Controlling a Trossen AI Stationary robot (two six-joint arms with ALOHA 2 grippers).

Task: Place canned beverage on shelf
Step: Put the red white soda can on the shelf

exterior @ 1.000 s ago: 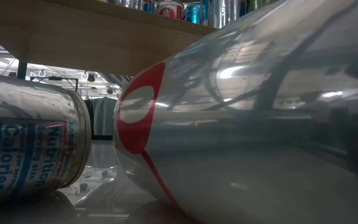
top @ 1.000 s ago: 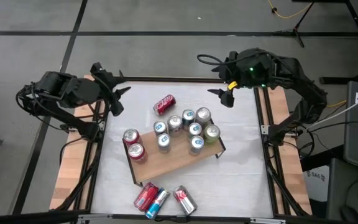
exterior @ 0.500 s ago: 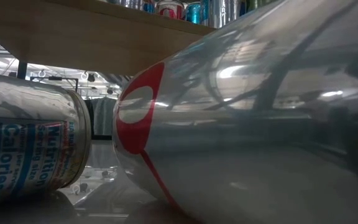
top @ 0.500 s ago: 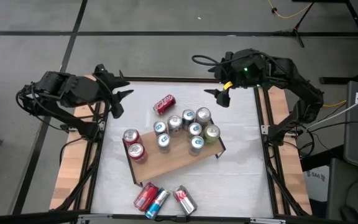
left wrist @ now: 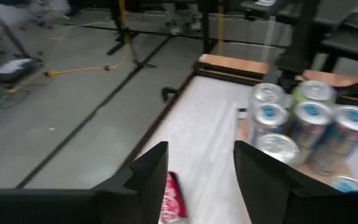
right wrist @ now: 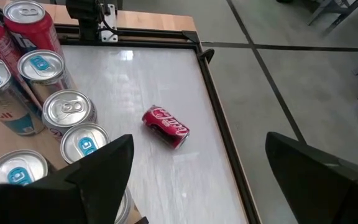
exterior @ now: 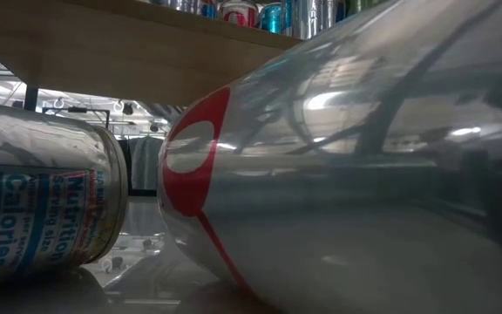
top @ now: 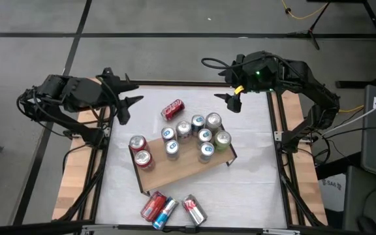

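Red can lies on its side on the white tabletop, far of the shelf and apart from it, roughly between the two grippers. Also seen in right wrist view and partly in left wrist view.

Shelf sits mid-table, skewed, wood top with black frame. It carries ten upright cans: a cluster of eight on its right-far part, silver, blue-top and one green; two more at its left end, one red.

Three more cans lie on their sides on the table near the shelf's near edge, red, blue-silver and red-silver. In the low view two of these fill the frame, a big silver-red one and a blue-label one, shelf underside above.

Left gripper hovers at the far-left table corner, left of the red can, near it but not touching; fingers parted a bit, empty, the can showing between them.

Right gripper hovers at the far-right side, right of the red can and farther from it; fingers spread wide, holding nothing.
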